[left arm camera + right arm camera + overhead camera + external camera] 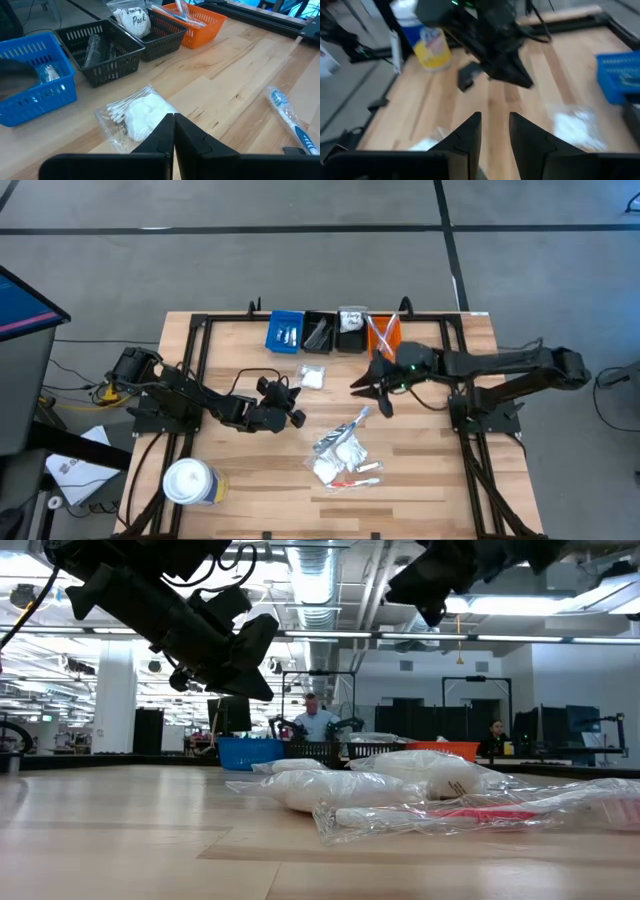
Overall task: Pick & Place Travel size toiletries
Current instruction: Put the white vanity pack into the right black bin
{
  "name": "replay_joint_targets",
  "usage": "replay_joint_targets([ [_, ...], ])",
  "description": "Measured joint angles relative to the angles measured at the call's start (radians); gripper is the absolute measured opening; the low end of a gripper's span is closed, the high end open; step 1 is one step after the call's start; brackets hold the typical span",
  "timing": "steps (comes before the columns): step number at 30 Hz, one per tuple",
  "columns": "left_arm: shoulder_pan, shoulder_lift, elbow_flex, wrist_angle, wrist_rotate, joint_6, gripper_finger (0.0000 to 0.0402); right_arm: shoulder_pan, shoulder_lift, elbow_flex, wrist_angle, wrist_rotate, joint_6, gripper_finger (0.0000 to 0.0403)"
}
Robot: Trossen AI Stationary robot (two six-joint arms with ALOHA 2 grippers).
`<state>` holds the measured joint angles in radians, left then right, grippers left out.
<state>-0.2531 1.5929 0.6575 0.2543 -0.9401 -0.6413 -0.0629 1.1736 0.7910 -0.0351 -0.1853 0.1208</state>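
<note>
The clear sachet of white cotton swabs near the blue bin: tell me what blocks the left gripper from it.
Nothing visible. The left gripper, jaws shut, hangs beside the clear sachet of white cotton swabs, with only bare wooden table between them.

Overhead looks down; low camera level; wrists close above table (240, 490).

Looking down: left gripper (296, 402) hovers mid-table, fingers pressed together; right gripper (372, 394) sits at its three o'clock. A pile of sachets (340, 450) lies at five o'clock, bins (333, 332) at twelve.
</note>
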Motion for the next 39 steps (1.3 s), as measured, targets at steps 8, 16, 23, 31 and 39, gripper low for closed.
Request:
replay_joint_targets([
  [8, 0.000, 0.000, 0.000, 0.000, -0.002, -0.013, 0.0001, 0.072, 0.156, -0.083, 0.250, 0.017, -0.040, 0.0093],
  [16, 0.005, 0.000, -0.022, -0.001, -0.002, -0.016, 0.0001, 0.028, 0.401, 0.087, 0.097, 0.152, -0.192, 0.0093],
  [23, 0.027, 0.000, -0.066, 0.000, -0.002, -0.053, 0.0001, -0.022, 0.603, 0.261, -0.111, 0.365, -0.257, 0.0093],
  [31, 0.026, 0.000, -0.067, 0.008, -0.001, -0.055, 0.0001, -0.003, 0.796, 0.444, -0.236, 0.479, -0.289, 0.0093],
  [39, 0.026, 0.000, -0.067, 0.017, 0.001, -0.053, 0.0001, -0.002, 0.862, 0.513, -0.258, 0.581, -0.281, 0.0093],
])
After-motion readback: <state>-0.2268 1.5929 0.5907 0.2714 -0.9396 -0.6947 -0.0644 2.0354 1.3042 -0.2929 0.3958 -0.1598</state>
